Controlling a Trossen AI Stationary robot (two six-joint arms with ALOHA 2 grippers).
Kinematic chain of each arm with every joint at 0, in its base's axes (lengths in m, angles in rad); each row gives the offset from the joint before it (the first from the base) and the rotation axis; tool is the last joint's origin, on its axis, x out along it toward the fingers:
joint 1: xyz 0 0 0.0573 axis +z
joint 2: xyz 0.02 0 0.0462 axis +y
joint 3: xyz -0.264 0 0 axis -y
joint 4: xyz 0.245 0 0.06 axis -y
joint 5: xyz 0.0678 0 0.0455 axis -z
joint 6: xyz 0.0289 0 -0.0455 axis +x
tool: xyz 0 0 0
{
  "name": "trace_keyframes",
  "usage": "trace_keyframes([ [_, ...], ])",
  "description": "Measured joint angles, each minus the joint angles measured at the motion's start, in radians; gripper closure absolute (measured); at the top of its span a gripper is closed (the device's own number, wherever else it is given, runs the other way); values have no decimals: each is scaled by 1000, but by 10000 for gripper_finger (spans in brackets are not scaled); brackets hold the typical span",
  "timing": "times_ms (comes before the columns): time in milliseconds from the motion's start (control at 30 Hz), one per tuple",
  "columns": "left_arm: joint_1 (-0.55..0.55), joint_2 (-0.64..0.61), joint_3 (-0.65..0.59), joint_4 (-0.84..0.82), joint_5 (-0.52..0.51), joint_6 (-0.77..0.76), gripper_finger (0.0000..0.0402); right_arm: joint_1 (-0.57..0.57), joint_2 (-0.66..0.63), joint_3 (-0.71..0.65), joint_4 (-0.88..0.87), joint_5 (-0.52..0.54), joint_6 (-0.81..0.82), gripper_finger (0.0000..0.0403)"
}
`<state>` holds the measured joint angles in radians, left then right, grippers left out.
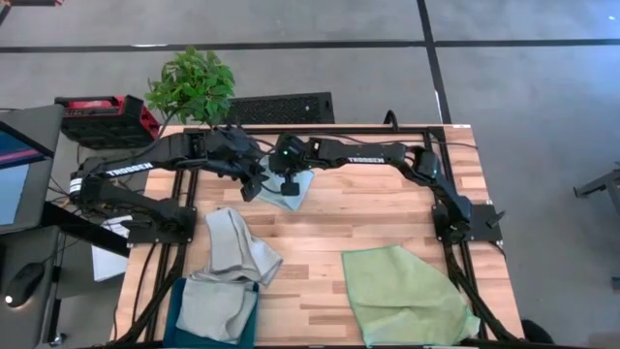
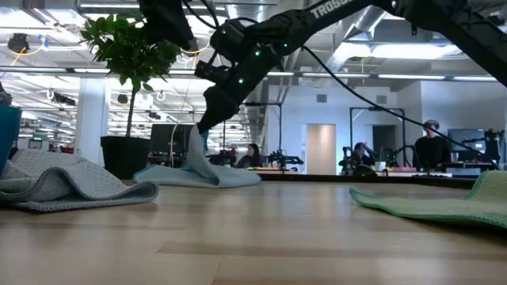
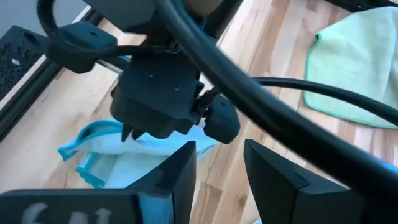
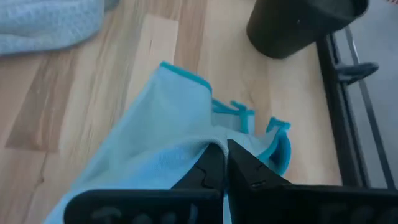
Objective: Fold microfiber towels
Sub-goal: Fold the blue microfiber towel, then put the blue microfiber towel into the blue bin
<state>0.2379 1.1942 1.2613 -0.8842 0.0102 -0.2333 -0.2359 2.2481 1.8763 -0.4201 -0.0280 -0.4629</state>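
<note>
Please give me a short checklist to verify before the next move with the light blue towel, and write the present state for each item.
1. Right gripper pinches the blue towel: ok, fingers shut on a raised fold.
2. Part of the blue towel lies on the table: ok, only the pinched part is lifted in the low view.
3. Left gripper holds nothing: ok, fingers apart above the towel, empty.
4. The two arms have room: cannot tell, they are very close over the towel.
5. Green towel and grey towels are away from the fold area: ok.
</note>
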Motion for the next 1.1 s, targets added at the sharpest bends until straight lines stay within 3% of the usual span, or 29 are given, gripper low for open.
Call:
trace_keyframes([
  [167,0,-2,0,1,0,0,274,6,0,0,11,0,0,375],
  [400,0,-2,0,1,1,0,274,8,-6,0,24,0,4,331],
  [800,0,-2,0,-51,1,0,274,53,-7,0,12,3,-24,209],
  [1100,-34,-2,-29,-175,-57,32,274,58,-57,118,-393,3,168,178],
])
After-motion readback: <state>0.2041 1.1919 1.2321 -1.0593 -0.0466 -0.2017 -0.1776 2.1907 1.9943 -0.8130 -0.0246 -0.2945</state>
